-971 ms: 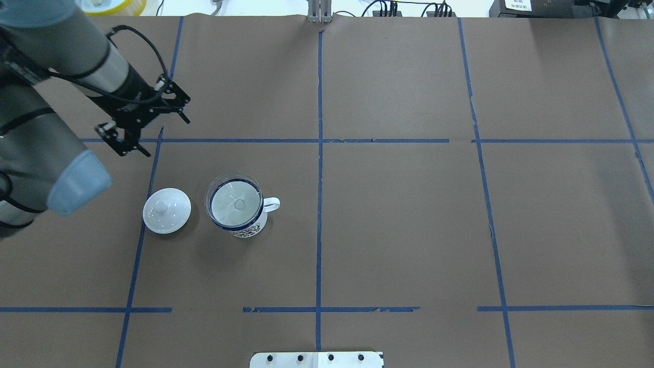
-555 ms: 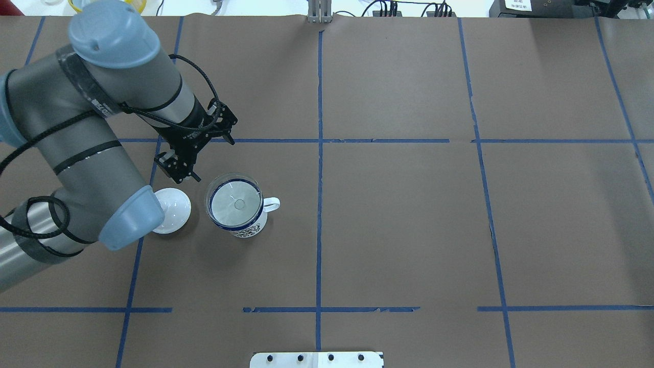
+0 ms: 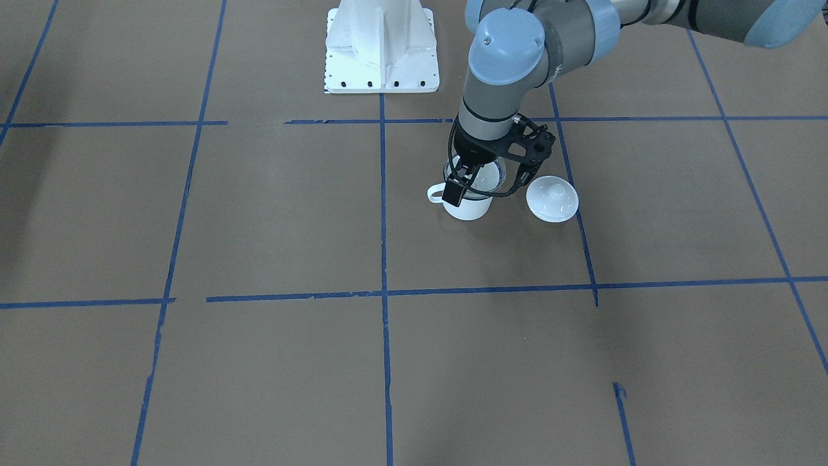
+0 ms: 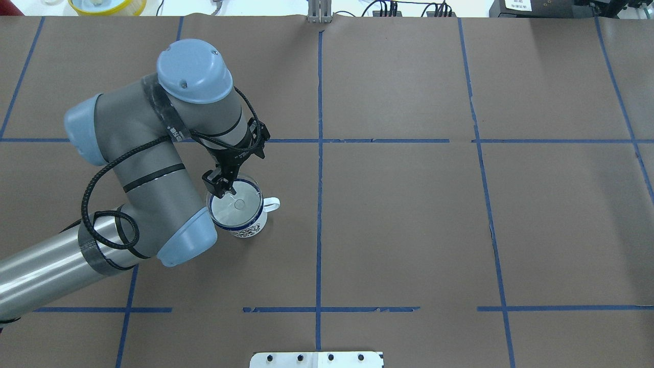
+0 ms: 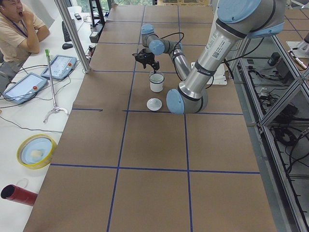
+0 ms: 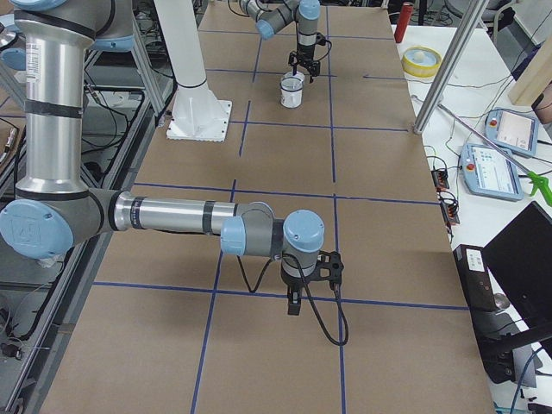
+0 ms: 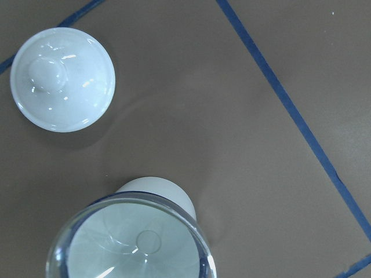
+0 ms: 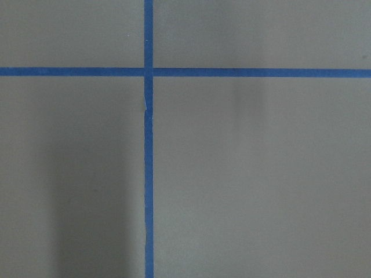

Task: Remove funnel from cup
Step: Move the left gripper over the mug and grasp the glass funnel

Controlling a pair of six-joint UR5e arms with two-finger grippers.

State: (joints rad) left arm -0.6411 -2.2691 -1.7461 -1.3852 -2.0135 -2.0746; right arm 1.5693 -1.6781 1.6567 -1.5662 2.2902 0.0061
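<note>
The cup (image 4: pixel 250 227) is a white mug with a blue rim, left of the table's middle, handle pointing right. The clear funnel (image 4: pixel 236 204) sits in its mouth. Both show in the front-facing view, cup (image 3: pixel 472 208) and funnel (image 3: pixel 491 178), and in the left wrist view, funnel (image 7: pixel 133 243) and cup (image 7: pixel 156 188). My left gripper (image 4: pixel 220 188) points down at the funnel's far-left rim and looks open, one finger (image 3: pixel 455 192) outside the cup wall. My right gripper (image 6: pixel 293 309) hangs low over bare table, far from the cup; it is open.
A white domed lid (image 3: pixel 552 199) with a knob lies on the table close beside the cup; my left arm hides it in the overhead view. The white base plate (image 3: pixel 381 65) is at the robot's edge. Blue tape lines cross the brown table.
My left arm has swung in from the far left toward the cup. Its gripper has come from beyond the lid to the funnel's rim. The cup, funnel and lid have not moved.
</note>
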